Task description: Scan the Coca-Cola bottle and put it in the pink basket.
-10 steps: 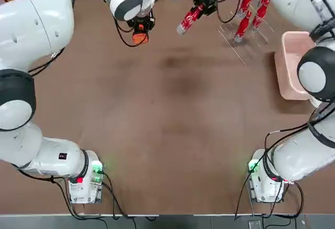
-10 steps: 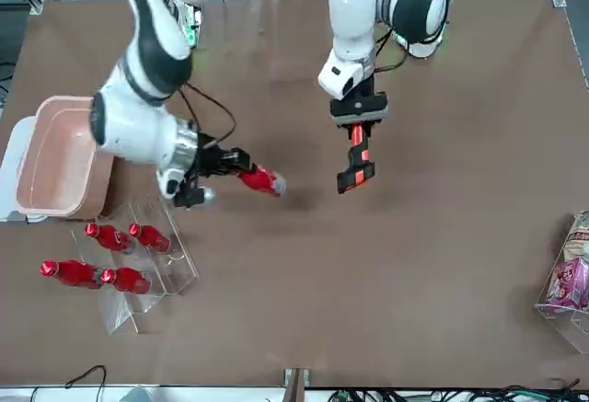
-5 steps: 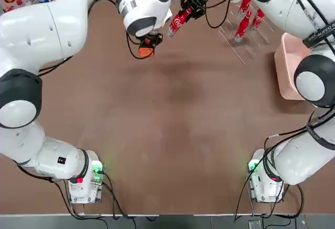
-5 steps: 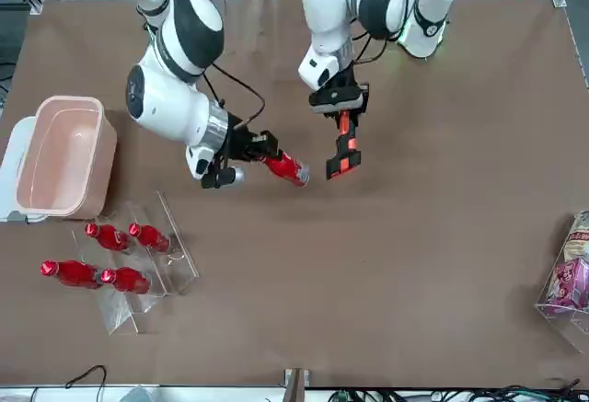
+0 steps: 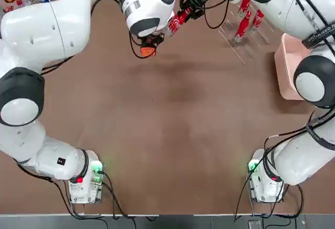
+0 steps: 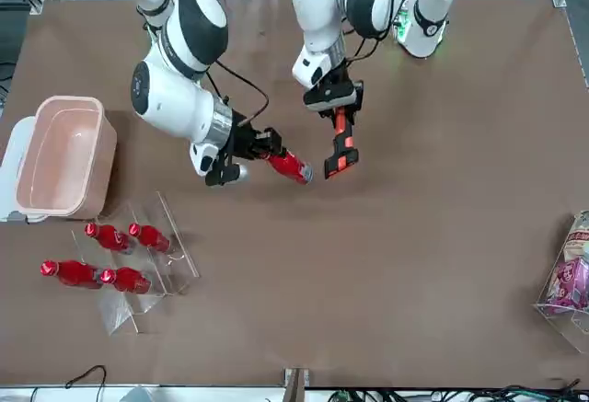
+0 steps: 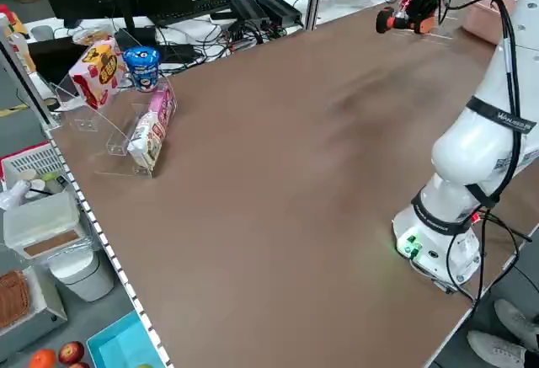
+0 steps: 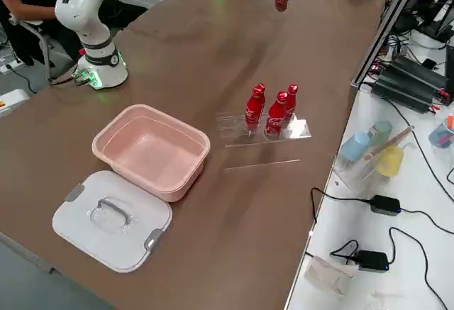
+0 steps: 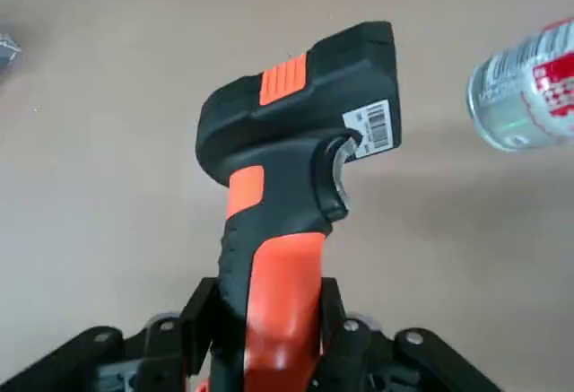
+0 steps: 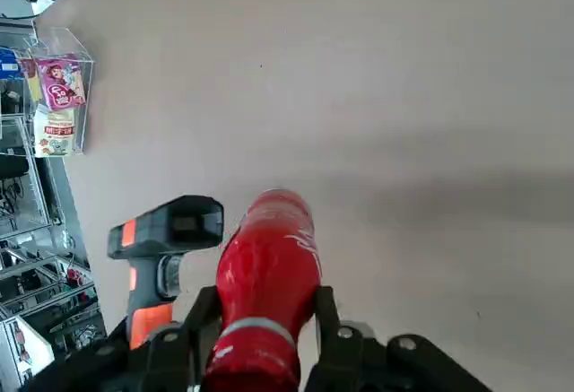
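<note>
My right gripper (image 6: 250, 143) is shut on the Coca-Cola bottle (image 6: 288, 166), a red bottle held nearly level above the table with its silver base toward the scanner. In the right wrist view the bottle (image 10: 265, 266) sticks out between the fingers of that gripper (image 10: 260, 325). The left gripper (image 6: 332, 100) is shut on the orange handle of a black and orange scanner (image 6: 341, 149). In the left wrist view the scanner's head (image 9: 300, 109) is close to the bottle's base (image 9: 527, 87). The pink basket (image 5: 291, 66) stands empty at the table's right edge.
A clear rack (image 6: 156, 264) with several more red bottles (image 5: 245, 19) stands on the robot's far side of the basket (image 8: 152, 147). A white lid (image 8: 110, 218) lies by the basket. A clear stand with snack packs (image 7: 126, 98) sits at the far left corner.
The right arm carried the bottle leftward toward the middle of the table's far edge. The left arm brought the scanner to the right, so the two now sit close together.
</note>
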